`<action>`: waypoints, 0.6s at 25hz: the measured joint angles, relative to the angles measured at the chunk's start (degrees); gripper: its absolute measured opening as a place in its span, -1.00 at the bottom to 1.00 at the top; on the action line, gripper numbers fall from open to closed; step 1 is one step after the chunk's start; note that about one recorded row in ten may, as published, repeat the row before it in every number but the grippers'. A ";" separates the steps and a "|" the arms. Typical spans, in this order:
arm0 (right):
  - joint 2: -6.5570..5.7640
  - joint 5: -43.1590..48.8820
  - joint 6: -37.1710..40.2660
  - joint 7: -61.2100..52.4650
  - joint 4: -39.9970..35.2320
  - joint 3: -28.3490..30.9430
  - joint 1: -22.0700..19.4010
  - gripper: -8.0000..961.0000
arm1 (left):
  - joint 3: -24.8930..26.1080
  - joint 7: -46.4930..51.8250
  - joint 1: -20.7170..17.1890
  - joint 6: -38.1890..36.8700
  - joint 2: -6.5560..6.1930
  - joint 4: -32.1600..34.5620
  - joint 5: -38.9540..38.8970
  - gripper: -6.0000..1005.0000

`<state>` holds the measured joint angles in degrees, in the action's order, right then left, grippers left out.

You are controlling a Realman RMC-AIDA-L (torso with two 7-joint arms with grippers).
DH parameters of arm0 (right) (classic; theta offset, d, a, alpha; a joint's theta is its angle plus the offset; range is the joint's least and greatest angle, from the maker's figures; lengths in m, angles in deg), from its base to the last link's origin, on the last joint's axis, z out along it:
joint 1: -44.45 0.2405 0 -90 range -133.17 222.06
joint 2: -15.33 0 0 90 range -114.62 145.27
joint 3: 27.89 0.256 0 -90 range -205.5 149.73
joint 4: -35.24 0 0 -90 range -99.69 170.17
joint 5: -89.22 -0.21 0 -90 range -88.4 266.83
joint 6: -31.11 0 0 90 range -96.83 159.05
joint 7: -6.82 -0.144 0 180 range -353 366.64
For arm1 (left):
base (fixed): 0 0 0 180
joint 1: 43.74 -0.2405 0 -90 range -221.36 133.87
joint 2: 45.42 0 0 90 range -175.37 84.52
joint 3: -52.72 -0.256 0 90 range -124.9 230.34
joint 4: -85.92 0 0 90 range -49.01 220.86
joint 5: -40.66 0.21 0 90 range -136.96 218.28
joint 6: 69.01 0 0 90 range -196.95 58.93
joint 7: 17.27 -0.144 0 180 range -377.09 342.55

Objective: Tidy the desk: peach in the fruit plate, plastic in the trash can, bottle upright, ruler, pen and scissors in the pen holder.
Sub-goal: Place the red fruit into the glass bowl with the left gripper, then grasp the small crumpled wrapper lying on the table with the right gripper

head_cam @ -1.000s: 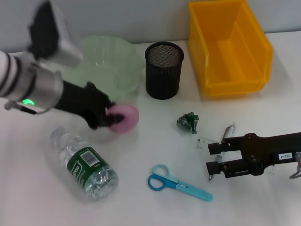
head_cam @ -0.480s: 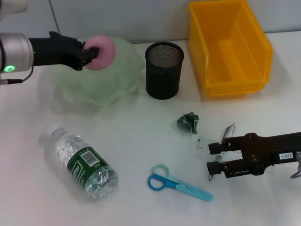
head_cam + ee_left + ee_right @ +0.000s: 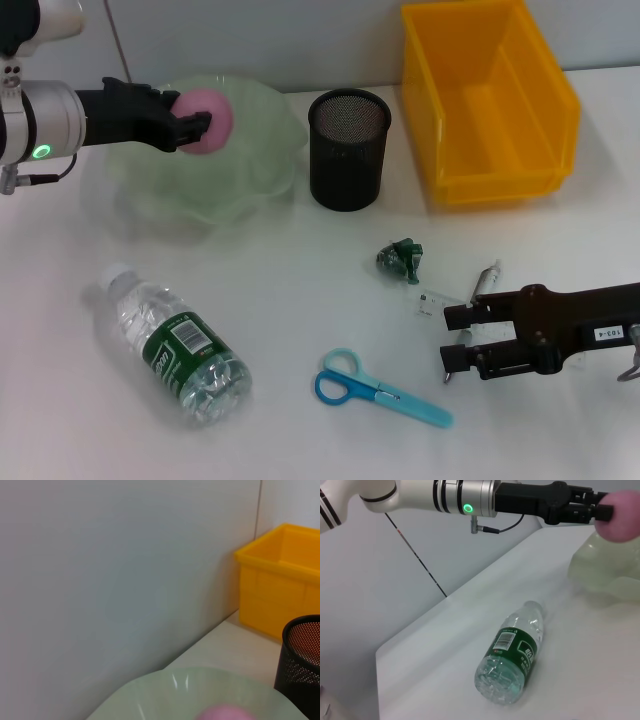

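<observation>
The left gripper reaches in from the far left, its black jaws clamped on the round pink peach, which hangs over the pale green translucent fruit plate with its wavy rim. From the left wrist, the top of the peach shows below the plate's curved far edge; from the right wrist, the peach sits at the jaw tips above the plate.

Just right of the plate stands the black mesh pen holder, upright, and farther right the open yellow plastic bin at the far edge of the white desk.

The clear plastic bottle with a green label lies on its side at the near left, cap pointing far-left. The blue-handled scissors lie flat near the middle, closed. A crumpled green scrap of plastic rests between the pen holder and the right gripper — which sits low over the desk at the near right, jaws apart, with a slim white pen-like item just beside its far finger.
</observation>
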<state>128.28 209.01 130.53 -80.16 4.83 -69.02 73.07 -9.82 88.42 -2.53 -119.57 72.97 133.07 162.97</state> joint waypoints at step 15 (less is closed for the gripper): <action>0.08 0.00 -0.27 -0.03 -0.12 0.21 0.03 0.54 | 2.22 1.62 -0.50 -9.18 -0.09 3.14 -0.96 0.58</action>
<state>128.35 209.01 130.27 -80.19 4.71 -68.80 73.10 -7.60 90.04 -3.03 -128.75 72.88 136.20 162.01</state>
